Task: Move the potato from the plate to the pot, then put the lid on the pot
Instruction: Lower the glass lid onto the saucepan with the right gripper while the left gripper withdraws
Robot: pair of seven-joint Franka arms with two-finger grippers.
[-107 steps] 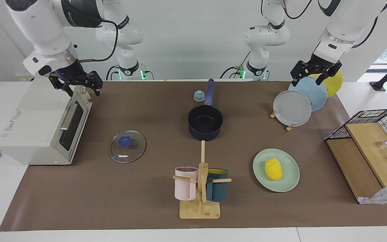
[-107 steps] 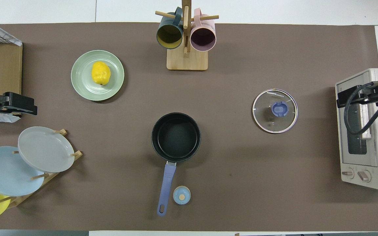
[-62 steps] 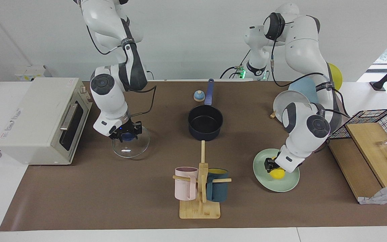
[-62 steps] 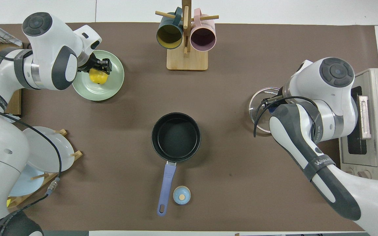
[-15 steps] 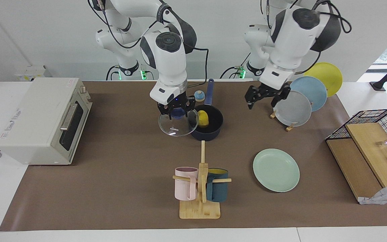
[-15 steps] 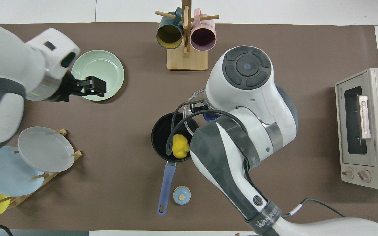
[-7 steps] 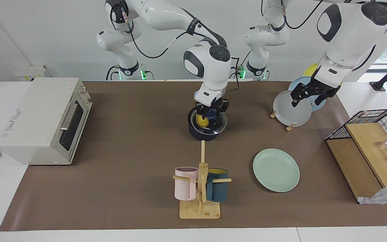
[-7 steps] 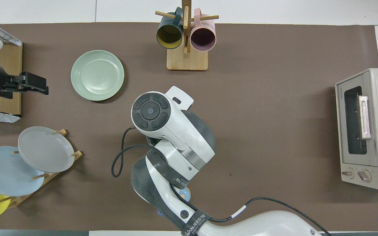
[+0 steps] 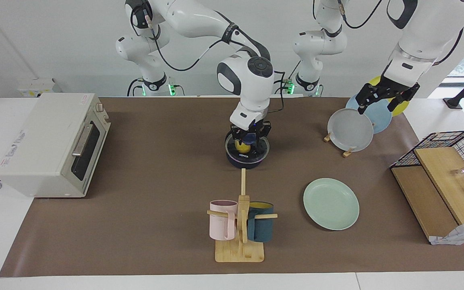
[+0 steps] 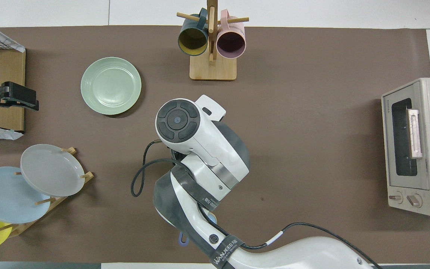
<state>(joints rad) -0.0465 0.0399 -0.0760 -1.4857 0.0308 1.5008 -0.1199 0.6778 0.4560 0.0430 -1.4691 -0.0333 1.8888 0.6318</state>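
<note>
The dark pot stands mid-table with the glass lid lying on its rim. The yellow potato shows through the glass, inside the pot. My right gripper reaches down onto the lid and is shut on its blue knob. In the overhead view the right arm hides the pot, lid and potato. The mint-green plate lies bare, farther from the robots, toward the left arm's end. My left gripper is open and empty, raised well above the table.
A wooden mug rack with a pink and a dark mug stands farther out than the pot. A toaster oven sits at the right arm's end. A rack of upright plates and a wire basket with wooden boards stand at the left arm's end.
The lid has gone from tilted over the pot to lying on its rim, with the right gripper still on the knob. The left gripper has risen and drawn back.
</note>
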